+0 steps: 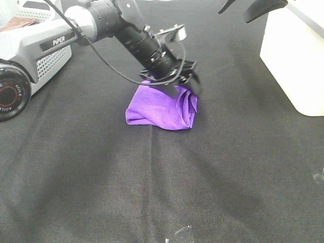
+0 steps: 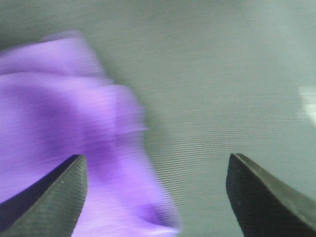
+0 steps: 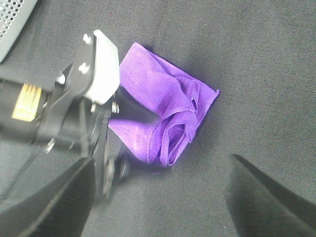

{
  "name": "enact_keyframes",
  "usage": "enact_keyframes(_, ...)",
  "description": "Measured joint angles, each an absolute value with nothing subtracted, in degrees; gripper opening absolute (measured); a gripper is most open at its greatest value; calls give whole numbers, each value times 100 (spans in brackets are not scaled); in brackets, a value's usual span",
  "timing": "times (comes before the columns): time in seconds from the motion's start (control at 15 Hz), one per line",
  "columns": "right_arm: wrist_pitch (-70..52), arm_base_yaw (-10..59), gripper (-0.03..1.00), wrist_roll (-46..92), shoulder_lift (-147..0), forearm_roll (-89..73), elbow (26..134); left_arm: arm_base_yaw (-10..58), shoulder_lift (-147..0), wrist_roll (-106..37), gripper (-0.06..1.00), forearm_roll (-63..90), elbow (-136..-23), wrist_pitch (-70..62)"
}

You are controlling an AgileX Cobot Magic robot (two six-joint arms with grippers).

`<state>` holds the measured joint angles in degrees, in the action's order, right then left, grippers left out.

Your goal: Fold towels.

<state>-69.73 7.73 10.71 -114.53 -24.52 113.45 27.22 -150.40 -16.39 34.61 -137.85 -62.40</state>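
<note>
The purple towel [image 1: 159, 109] lies bunched and partly folded on the black tablecloth near the middle. It also shows in the left wrist view [image 2: 59, 113], blurred, and in the right wrist view [image 3: 153, 84] with rolled folds on one side. My left gripper [image 1: 174, 83] hovers right over the towel's far edge. Its jaws stand wide apart [image 2: 155, 163], one finger [image 2: 54, 197] over the cloth and the other over bare table. My right gripper [image 1: 245, 7] is raised high at the back, open and empty [image 3: 160, 163], looking down on the towel.
A white box [image 1: 293, 50] stands at the right edge. A light grey basket with holes stands at the far left, with a brown cloth [image 1: 17, 23] in it. Black tablecloth [image 1: 152, 192] covers the table.
</note>
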Motion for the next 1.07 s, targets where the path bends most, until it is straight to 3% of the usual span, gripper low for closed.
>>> enact_keyframes(0.4,-6973,773,69,1071,-11453,-2458,11345,2676,-15275,-1581,72,3570,-13797,-5781)
enact_keyframes(1.07,-6973,773,69,1071,-11453,-2464,11345,2762,-15808,-2447,72,5798,-13797,-4922)
